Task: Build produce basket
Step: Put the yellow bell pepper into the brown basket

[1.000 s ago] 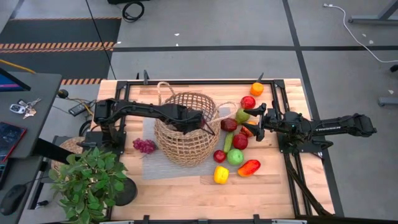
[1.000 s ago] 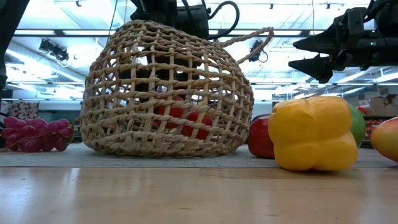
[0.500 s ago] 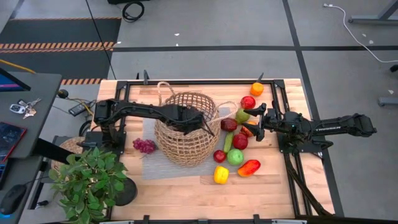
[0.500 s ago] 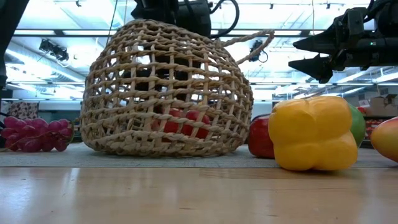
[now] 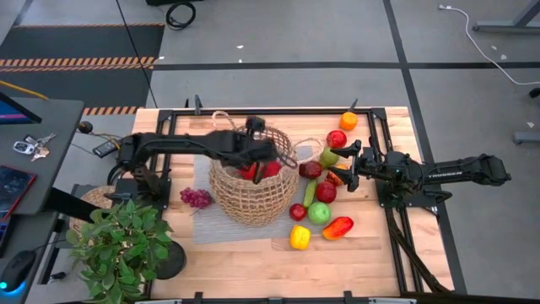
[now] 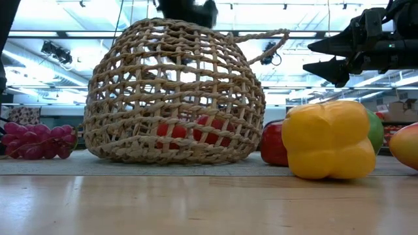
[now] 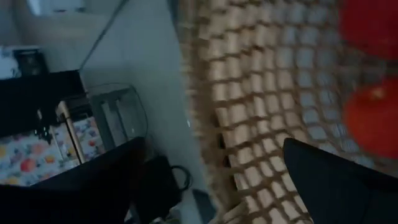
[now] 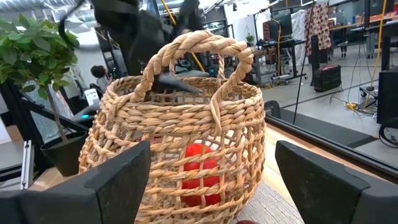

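Note:
The woven basket [image 5: 251, 181] stands on a grey mat [image 5: 215, 226] left of the table's middle, with two red pieces of produce [image 6: 212, 128] on its floor. My left gripper [image 5: 274, 156] hangs over the basket's mouth, slanting down, open and holding nothing [image 7: 214, 186]. My right gripper [image 5: 337, 165] is open and level at the basket's right, above the loose produce [image 5: 319, 213], pointing at the basket [image 8: 180, 124]. The rest of the produce lies on the table right of the basket, and purple grapes [image 5: 196, 198] lie on the mat at its left.
A yellow pepper [image 5: 299, 236] and a red-orange pepper [image 5: 337, 227] lie nearest the front edge. An orange [image 5: 348, 120] sits at the far edge. A leafy potted plant [image 5: 126, 245] stands at the near left corner. Bare wood shows along the table's front.
My left gripper has risen out of the basket to above its mouth and turned about as it rose. A red piece that sat higher inside the basket now lies on the basket's floor beside the other.

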`<state>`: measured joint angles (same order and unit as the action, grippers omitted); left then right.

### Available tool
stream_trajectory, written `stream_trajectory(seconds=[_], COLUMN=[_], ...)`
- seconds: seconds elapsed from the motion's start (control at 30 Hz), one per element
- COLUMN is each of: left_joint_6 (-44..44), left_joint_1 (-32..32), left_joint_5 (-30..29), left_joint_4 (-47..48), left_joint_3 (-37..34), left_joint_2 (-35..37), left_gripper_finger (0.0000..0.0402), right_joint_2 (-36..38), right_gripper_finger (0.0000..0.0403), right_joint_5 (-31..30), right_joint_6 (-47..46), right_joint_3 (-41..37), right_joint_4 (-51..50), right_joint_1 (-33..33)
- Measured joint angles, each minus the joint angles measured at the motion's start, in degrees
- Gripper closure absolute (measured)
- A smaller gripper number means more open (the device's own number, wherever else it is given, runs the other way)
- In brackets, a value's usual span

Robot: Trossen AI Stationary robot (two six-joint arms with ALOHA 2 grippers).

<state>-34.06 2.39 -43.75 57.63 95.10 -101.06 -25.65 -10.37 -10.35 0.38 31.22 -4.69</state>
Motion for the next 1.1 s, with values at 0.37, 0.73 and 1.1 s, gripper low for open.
stream_trajectory(seconds=[0.37, 0.73, 1.1], left_joint_6=[9.96, 20.2, 25.26], left_joint_1=[0.02, -0.11, -4.4], left_joint_5=[17.11, 39.25, 39.58], left_joint_4=[-8.31, -10.87, -37.31], left_joint_3=[4.75, -0.11, -36.09], left_joint_2=[15.47, 33.15, 55.9], left_gripper_finger=[0.0015, 0.0015, 0.0015], right_joint_2=[-0.02, 0.0, 0.0], right_gripper_finger=[0.0055, 0.0055, 0.0055], right_joint_5=[0.0, 0.0, 0.0], right_joint_6=[0.0, 0.0, 0.0], right_joint_3=[0.02, 0.01, 0.0], right_joint_4=[0.02, 0.01, 0.02], right_joint_1=[0.0, 0.0, 0.0])
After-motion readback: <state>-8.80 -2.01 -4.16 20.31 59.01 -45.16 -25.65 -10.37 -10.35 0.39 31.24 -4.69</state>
